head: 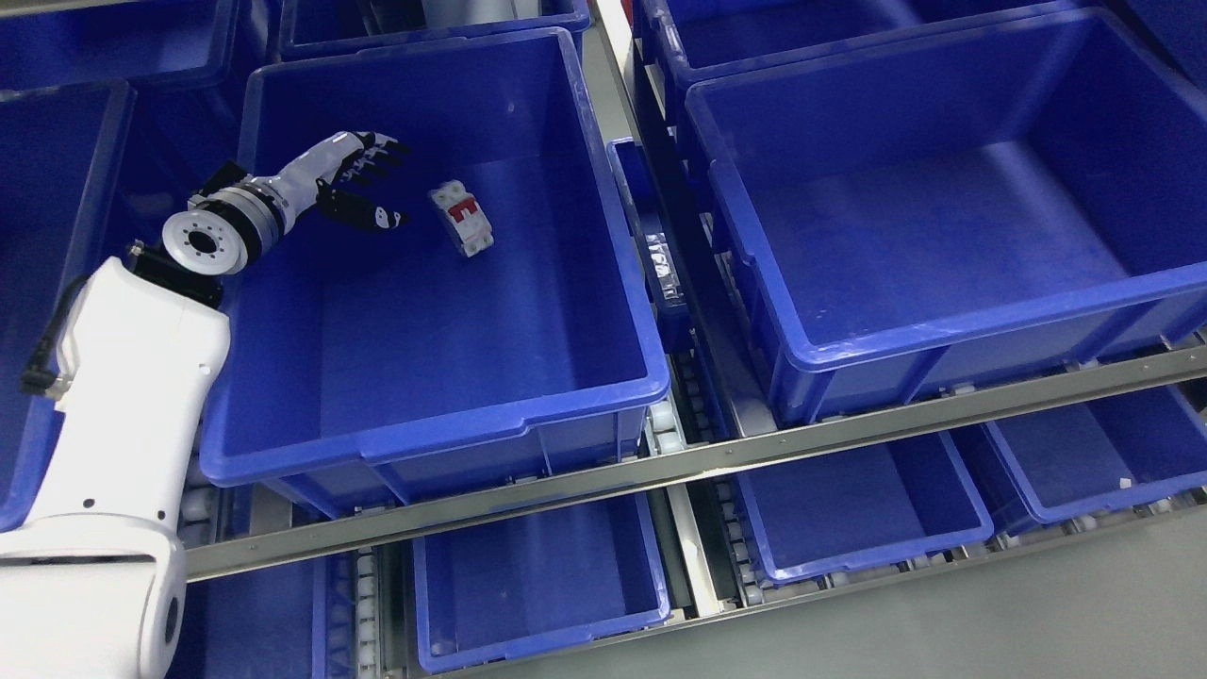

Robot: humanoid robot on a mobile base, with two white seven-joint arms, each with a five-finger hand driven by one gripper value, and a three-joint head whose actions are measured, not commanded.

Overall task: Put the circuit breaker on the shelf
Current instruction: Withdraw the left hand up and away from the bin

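Breaker [461, 218] lies in the bin [443, 415] beside the left robot hand [363, 184]; fingers spread, holding nothing; withdraw straight up, clear of the bin's wall.

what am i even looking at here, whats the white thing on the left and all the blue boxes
This is one picture, taken from a camera on a humanoid robot's head, looking down at a shelf rack. The white shape at the lower left is the robot's left arm, ending in a left hand with dark fingers, reaching into a big blue bin. Its fingers are spread and hold nothing. Just right of the hand, apart from it, a small white circuit breaker with a red switch lies on the bin floor. Another blue bin beside it looks empty, and more bins sit on the lower level. The right arm is out of view.
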